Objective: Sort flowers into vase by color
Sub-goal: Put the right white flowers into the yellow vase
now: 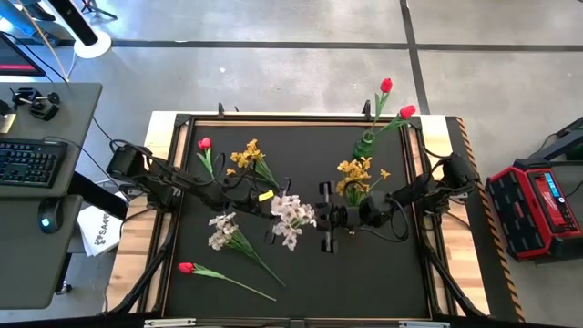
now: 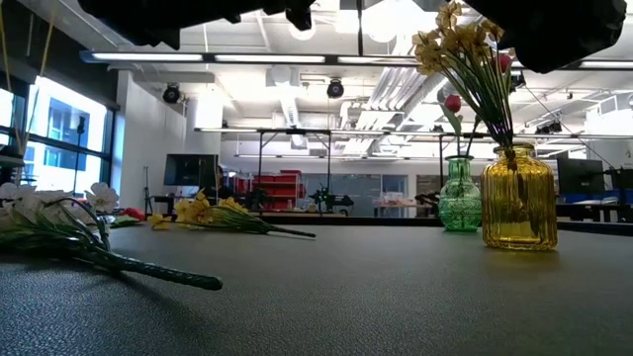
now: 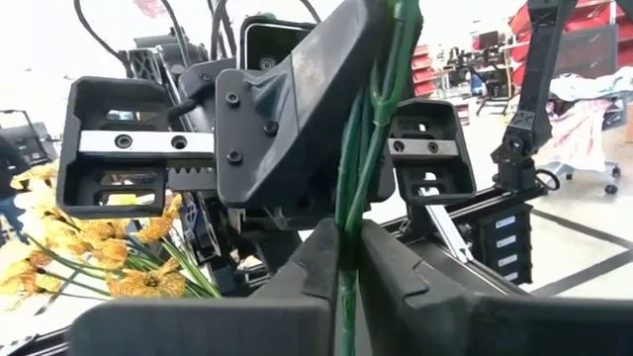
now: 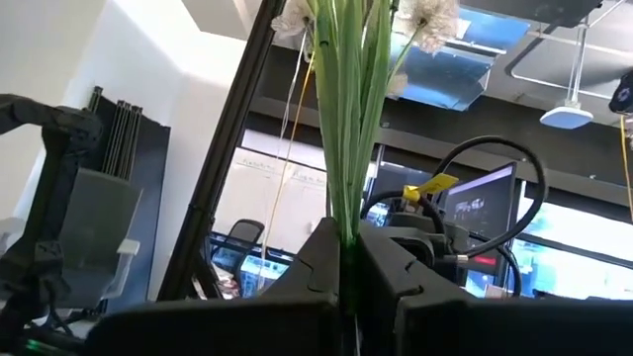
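A white blossom spray [image 1: 291,215] is held in the air over the table's middle between both grippers. My left gripper [image 1: 279,206] comes from the left and my right gripper [image 1: 311,217] from the right, both shut on its green stem. On the mat lie a red tulip [image 1: 204,146], a yellow spray [image 1: 251,158], a second white spray [image 1: 224,231] and another red tulip [image 1: 188,268]. A green vase [image 1: 366,146] holds two red tulips [image 1: 386,86]. A yellow vase [image 2: 519,198] holds yellow blossoms [image 1: 355,173]. My left gripper pinches the white spray's green stem [image 3: 346,259] between its two fingers, which lie across it. The stem runs on past the fingers in front of the other gripper, clear of the table. My right gripper pinches the bundled green stems [image 4: 346,222] between its two fingers. The stems reach forward past the fingertips to the white blossoms [image 4: 427,14], and the flower is lifted clear of the table.
The black mat [image 1: 364,273] sits inside a dark frame on a wooden table. Both vases stand at the far right of the mat, close behind my right arm. A desk with a keyboard [image 1: 27,162] is to the left, and a red case [image 1: 537,205] to the right.
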`<state>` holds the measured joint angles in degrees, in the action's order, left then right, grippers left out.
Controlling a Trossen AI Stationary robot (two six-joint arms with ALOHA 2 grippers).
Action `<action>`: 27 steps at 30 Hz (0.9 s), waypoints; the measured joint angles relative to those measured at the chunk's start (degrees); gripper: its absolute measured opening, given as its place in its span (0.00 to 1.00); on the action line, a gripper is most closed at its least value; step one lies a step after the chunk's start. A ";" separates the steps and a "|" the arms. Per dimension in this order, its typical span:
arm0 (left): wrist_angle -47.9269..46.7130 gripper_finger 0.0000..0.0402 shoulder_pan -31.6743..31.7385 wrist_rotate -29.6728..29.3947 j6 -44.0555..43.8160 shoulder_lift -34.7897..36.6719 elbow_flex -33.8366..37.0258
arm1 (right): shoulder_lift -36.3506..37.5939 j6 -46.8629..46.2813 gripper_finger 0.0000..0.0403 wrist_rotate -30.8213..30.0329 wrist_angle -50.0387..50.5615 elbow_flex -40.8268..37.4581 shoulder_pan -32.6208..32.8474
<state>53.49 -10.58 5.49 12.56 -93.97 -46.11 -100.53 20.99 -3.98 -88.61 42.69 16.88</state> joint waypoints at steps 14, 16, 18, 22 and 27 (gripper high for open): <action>-7.77 0.00 -2.57 -6.53 -1.79 1.07 0.04 | 2.73 -1.73 0.29 -4.19 12.76 0.01 1.66; -10.64 0.00 -3.04 -9.55 -1.79 2.64 0.05 | 4.77 -1.66 0.38 -7.62 18.63 0.01 2.78; -13.56 0.00 -3.58 -13.35 -1.81 4.17 0.04 | 7.33 -1.49 0.47 -12.76 25.16 -0.01 4.26; -19.44 0.00 -4.71 -20.21 -1.81 6.80 0.04 | 13.10 -1.99 0.60 -24.68 37.46 -0.01 7.45; -21.12 0.00 -5.36 -25.75 -1.82 7.74 0.04 | 17.05 -6.29 0.64 -30.32 43.84 -0.01 9.25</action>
<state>32.37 -15.94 -20.26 10.74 -86.24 -46.06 -83.48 14.70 -34.30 -44.77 42.68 26.13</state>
